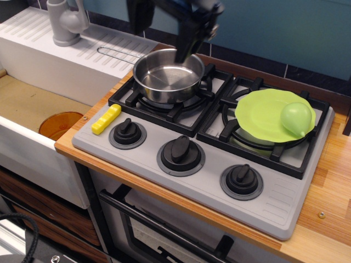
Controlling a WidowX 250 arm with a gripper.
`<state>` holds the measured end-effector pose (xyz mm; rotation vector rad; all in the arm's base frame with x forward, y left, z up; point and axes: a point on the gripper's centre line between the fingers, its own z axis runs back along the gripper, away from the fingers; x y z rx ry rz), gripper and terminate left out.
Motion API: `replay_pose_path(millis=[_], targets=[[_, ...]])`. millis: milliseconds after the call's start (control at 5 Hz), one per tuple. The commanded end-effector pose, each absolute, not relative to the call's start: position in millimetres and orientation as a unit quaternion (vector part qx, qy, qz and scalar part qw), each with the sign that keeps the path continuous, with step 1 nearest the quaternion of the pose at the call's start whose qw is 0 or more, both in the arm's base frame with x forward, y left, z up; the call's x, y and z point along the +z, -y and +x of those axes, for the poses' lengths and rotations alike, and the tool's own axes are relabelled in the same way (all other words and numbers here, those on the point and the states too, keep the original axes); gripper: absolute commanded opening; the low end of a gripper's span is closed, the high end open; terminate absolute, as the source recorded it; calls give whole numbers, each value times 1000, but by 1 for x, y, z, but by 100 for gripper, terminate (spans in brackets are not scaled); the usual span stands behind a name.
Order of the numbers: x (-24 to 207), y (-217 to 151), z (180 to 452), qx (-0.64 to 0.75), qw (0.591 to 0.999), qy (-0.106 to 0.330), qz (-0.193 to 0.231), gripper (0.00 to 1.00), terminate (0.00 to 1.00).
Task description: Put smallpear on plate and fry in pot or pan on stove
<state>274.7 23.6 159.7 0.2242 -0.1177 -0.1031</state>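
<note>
Stove point(274, 200): fry point(106, 119) lengthwise toward pot point(168, 75).

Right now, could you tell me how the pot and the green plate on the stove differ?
The pot is shiny steel with low straight walls, while the plate is flat, thin and lime green. The pot is empty, whereas the plate carries the smallpear near its right edge. The pot sits on the left burner, the plate on the right. Both are round, similar in width, and rest on the stove.
</note>
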Motion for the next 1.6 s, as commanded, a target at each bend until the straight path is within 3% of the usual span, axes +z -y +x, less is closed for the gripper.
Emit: replay_pose_path(millis=[0,400,1000,1400], targets=[[137,-68,287,-52,987,116,96,100,0],[95,-100,295,-67,982,146,95,100,0],[95,-100,295,-67,982,146,95,100,0],[50,-96,281,-71,972,200,104,100,0]])
